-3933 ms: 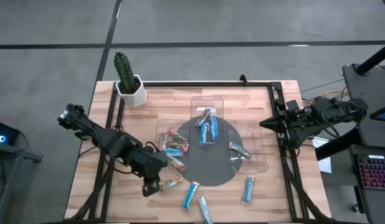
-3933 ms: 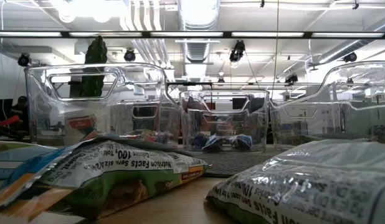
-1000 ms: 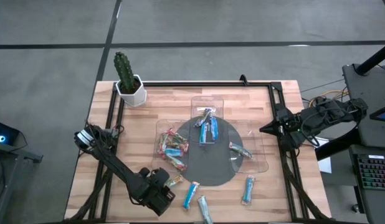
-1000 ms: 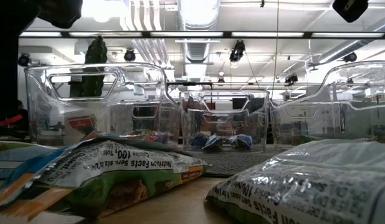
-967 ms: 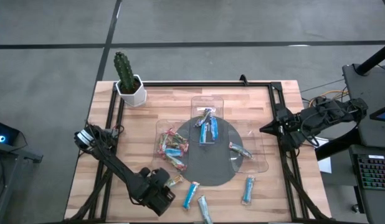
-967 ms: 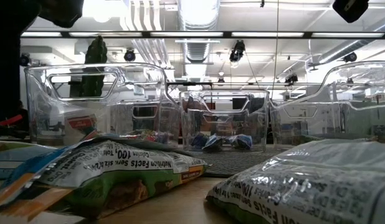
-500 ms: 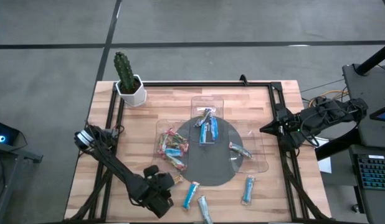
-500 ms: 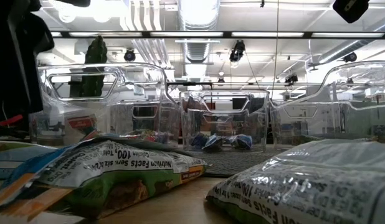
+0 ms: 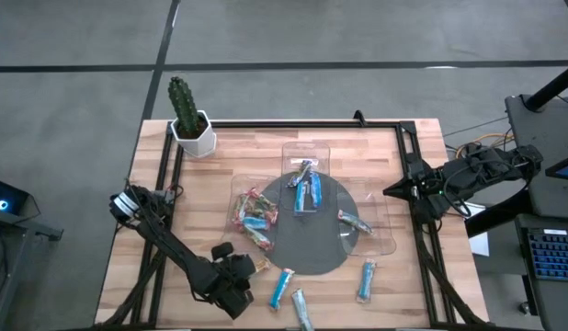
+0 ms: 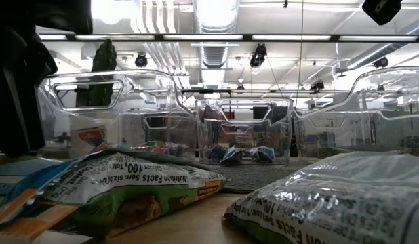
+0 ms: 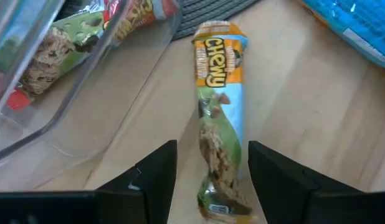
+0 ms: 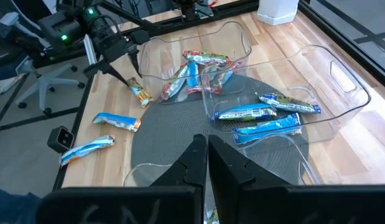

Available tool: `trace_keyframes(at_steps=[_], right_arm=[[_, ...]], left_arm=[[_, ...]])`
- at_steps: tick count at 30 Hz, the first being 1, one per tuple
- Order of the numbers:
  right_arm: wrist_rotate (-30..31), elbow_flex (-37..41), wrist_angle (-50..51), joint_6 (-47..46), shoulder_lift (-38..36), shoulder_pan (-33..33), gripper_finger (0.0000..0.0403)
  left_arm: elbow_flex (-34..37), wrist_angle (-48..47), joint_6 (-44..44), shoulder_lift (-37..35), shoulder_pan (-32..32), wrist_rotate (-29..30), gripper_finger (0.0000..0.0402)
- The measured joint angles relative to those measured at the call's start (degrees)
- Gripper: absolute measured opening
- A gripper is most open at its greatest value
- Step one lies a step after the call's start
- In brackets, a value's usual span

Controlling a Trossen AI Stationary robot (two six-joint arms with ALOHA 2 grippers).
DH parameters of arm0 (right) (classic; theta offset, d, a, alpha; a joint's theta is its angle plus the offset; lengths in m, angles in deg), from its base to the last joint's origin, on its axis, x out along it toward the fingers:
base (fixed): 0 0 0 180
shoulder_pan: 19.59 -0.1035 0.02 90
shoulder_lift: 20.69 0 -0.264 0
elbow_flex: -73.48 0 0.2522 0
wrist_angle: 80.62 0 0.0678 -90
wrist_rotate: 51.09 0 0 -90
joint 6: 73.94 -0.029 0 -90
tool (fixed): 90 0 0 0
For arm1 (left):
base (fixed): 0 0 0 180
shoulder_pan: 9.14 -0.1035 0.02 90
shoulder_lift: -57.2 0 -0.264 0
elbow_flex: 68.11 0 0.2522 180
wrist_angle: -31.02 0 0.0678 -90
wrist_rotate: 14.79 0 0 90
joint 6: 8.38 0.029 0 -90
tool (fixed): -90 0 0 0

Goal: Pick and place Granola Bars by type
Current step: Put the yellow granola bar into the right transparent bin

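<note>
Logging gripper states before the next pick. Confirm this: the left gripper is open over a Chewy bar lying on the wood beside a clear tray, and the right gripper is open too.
Not quite. The right gripper is shut, fingers pressed together in the right wrist view. The rest holds: the left gripper is open over the Chewy bar on the wood beside the clear tray.

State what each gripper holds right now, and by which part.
Nothing is held. The left gripper stands open astride the Chewy granola bar, not gripping it; the right gripper is shut on nothing.
</note>
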Motion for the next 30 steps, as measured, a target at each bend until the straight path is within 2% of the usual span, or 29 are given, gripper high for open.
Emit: trace_keyframes(at_steps=[7,12,22,25,30], right_arm=[[0.0,0.0,0.0,-0.09,0.0,0.0,0.0008],[-0.04,0.0,0.0,-0.63,-0.01,0.0,0.0008],[-0.02,0.0,0.0,-0.25,0.0,-0.01,0.0008],[-0.02,0.0,0.0,-0.16,0.0,0.0,0.0008],[-0.02,0.0,0.0,-0.24,-0.01,-0.01,0.0008]], left_arm=[[0.78,1.37,0.0,-0.1,-0.04,0.24,0.0179],[-2.88,2.01,0.3,0.1,-0.07,-0.6,0.0179],[-10.63,-10.26,1.64,0.12,-0.07,0.12,0.0179],[-12.19,-13.86,-2.91,0.12,-0.07,0.1,0.0178],[-12.77,-14.34,-9.44,0.12,0.82,-1.3,0.0178]])
